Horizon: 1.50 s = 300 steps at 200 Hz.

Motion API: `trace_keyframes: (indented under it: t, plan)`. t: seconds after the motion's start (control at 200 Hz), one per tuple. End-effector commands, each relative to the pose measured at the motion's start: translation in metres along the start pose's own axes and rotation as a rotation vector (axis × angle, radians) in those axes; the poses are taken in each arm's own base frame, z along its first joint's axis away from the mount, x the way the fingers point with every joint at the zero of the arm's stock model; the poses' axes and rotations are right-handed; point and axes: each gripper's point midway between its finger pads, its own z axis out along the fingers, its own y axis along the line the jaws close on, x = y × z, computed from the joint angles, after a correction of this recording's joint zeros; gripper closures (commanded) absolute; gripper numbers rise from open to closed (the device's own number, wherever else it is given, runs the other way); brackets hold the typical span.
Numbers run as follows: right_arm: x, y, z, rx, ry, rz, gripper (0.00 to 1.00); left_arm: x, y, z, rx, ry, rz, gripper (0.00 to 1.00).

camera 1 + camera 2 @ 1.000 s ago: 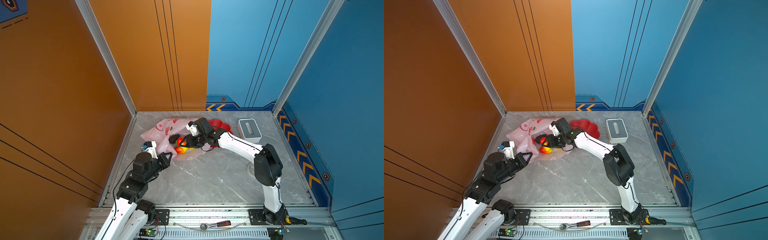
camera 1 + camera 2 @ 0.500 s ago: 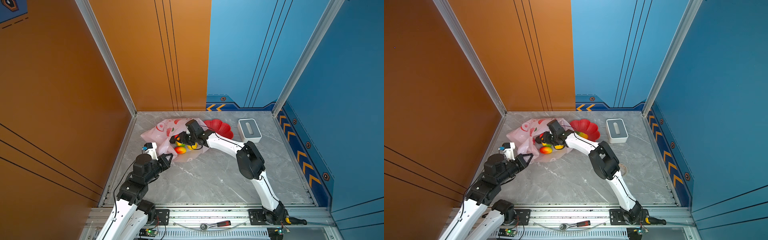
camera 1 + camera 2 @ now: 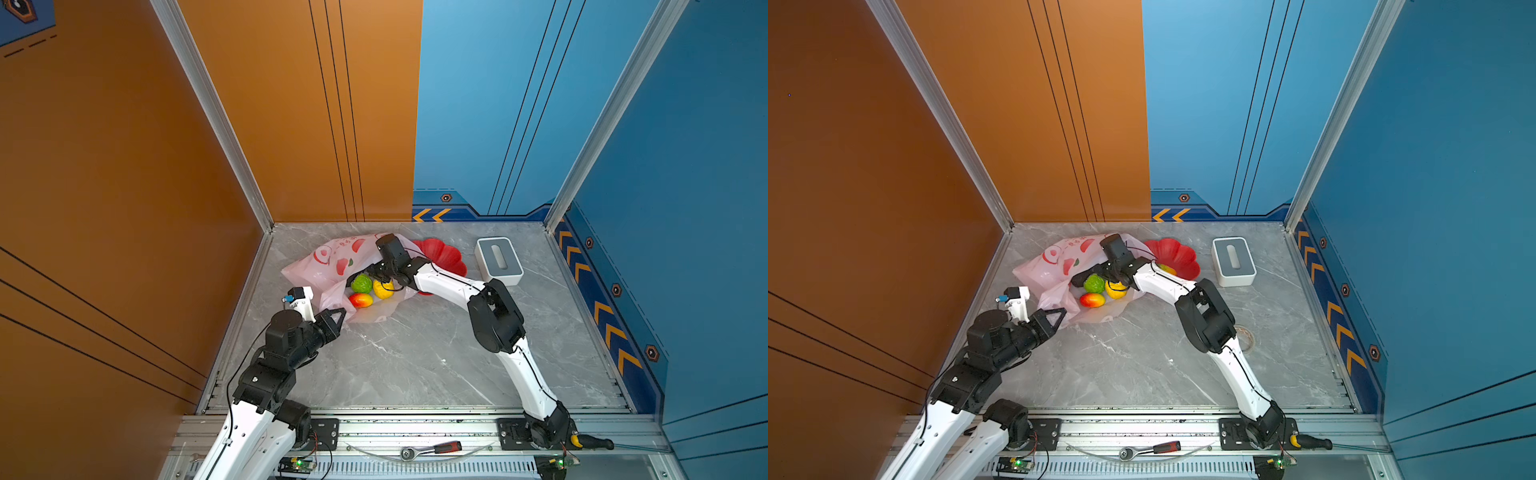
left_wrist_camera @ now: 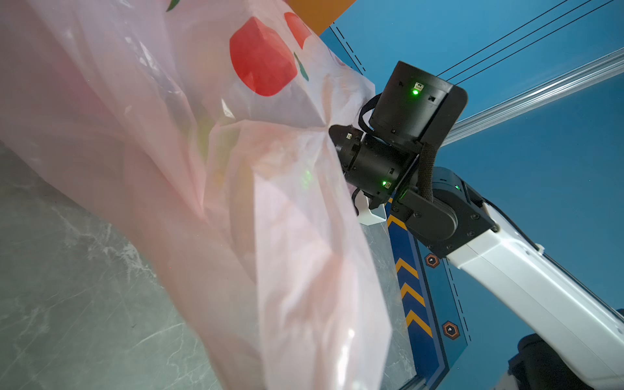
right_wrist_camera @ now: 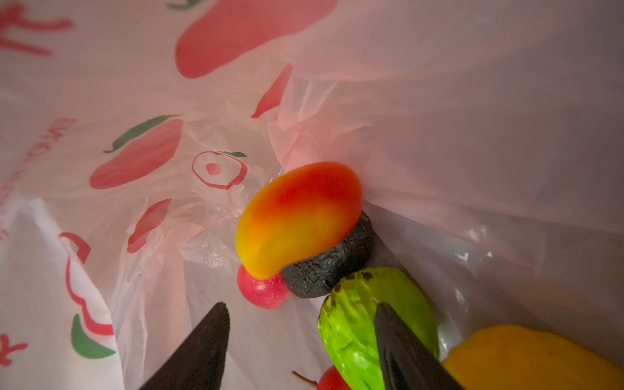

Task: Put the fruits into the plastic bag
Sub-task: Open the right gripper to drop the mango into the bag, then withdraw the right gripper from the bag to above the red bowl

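Both top views: the right gripper [image 3: 368, 272] now reaches deeper into the plastic bag [image 3: 328, 266] than a second ago. A green fruit [image 3: 361, 284], lemon [image 3: 383, 289] and mango [image 3: 360, 300] lie at the bag's mouth. The left gripper [image 3: 337, 318] is clamped on the bag's hem.

Left wrist: bag film covers about half the view.

Right wrist: the fingers are spread and hold nothing, beside the green fruit and an avocado [image 5: 331, 266].

Surface and room: grey marble tabletop [image 3: 415, 353], orange and blue walls.
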Motion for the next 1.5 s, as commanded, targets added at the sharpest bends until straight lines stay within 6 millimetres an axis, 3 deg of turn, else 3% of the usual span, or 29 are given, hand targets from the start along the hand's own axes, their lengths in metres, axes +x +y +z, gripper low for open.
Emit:
trace_keyframes:
  t: [0.0,0.491,0.631,0.791,0.906,0.921,1.026,1.041,1.171,1.317,1.497]
  plan:
    - [-0.005,0.004,0.001,-0.021,-0.015,0.014,0.33,0.003,-0.001,-0.001,0.015,0.010,-0.001,1.00]
    - [0.006,0.017,-0.012,-0.054,0.024,-0.015,0.32,0.002,0.000,-0.001,0.011,0.007,-0.001,1.00]
    - [0.021,0.030,-0.022,-0.084,0.094,-0.044,0.32,0.002,0.001,-0.001,0.005,0.007,0.002,1.00]
    - [0.056,0.036,-0.037,-0.109,0.255,-0.055,0.32,0.002,0.002,-0.003,-0.004,0.004,0.007,1.00]
    - [0.074,0.037,-0.062,-0.100,0.321,-0.112,0.32,0.003,0.003,-0.005,-0.008,0.003,0.010,1.00]
    - [0.081,0.028,-0.064,-0.075,0.339,-0.119,0.32,0.003,0.003,-0.005,-0.007,0.002,0.010,1.00]
    - [0.095,0.012,-0.087,0.010,0.376,-0.210,0.32,0.002,0.003,-0.007,-0.010,0.002,0.013,1.00]
    - [0.094,0.018,-0.098,0.005,0.367,-0.234,0.32,0.003,0.003,-0.006,-0.012,0.003,0.013,1.00]
    - [0.102,0.013,-0.132,0.082,0.371,-0.363,0.32,0.002,0.003,-0.007,-0.015,0.003,0.015,1.00]
    - [0.095,0.015,-0.170,0.123,0.323,-0.464,0.32,0.001,0.002,-0.008,-0.013,-0.002,0.012,1.00]
    - [0.064,0.021,-0.223,0.154,0.188,-0.569,0.31,-0.001,0.002,-0.012,-0.026,-0.005,0.022,1.00]
